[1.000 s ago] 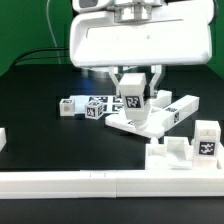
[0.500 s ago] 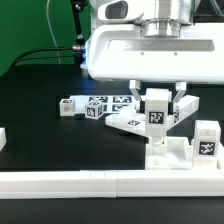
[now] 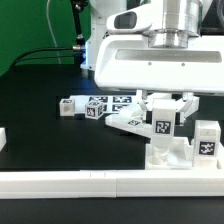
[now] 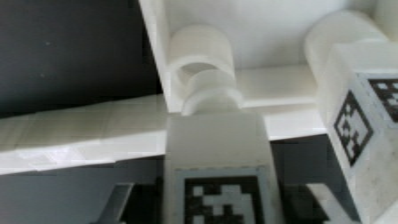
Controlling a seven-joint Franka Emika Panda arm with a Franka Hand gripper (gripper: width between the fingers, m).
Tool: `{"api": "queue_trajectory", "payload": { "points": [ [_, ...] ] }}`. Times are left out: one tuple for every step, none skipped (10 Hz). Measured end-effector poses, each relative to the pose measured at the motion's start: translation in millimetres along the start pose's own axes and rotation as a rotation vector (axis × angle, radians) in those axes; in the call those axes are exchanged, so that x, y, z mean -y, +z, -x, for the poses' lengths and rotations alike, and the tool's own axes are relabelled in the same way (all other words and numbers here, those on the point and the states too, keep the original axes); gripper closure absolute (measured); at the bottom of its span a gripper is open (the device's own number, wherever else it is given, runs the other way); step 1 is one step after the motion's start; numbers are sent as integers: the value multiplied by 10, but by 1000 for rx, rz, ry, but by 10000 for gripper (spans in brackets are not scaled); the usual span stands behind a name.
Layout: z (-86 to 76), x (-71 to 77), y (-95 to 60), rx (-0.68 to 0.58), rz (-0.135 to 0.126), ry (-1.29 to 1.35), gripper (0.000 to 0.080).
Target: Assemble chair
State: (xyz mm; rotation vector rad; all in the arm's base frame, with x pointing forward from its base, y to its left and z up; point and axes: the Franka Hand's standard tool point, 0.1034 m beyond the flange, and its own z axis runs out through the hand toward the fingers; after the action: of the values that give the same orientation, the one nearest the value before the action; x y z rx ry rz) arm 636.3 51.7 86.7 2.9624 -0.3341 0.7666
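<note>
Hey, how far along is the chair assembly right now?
Early on: one tagged piece already stands joined to the white base part. In hand: the tool grips a tagged white piece above a white base part beside the rail. Left: small blocks, a flat slab and a tagged block lie loose on the table.

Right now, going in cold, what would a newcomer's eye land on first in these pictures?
The bulky white arm head fills the exterior view's top, its gripper clamped on a tagged white block over a white chair part by the long white rail. Loose tagged pieces lie on the black table toward the exterior view's left.
</note>
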Motion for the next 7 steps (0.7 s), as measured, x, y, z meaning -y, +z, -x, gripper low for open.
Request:
{"api": "queue_trajectory", "payload": {
  "points": [
    [14, 14, 2, 0, -2, 7, 518],
    [34, 16, 7, 4, -2, 3, 518],
    [58, -21, 19, 9, 3, -1, 518],
    [71, -61, 39, 11, 8, -11, 518],
    [71, -90, 56, 10, 11, -14, 518],
    [59, -84, 69, 1, 11, -16, 518],
    [55, -72, 94, -7, 11, -21, 518]
  ]
}}
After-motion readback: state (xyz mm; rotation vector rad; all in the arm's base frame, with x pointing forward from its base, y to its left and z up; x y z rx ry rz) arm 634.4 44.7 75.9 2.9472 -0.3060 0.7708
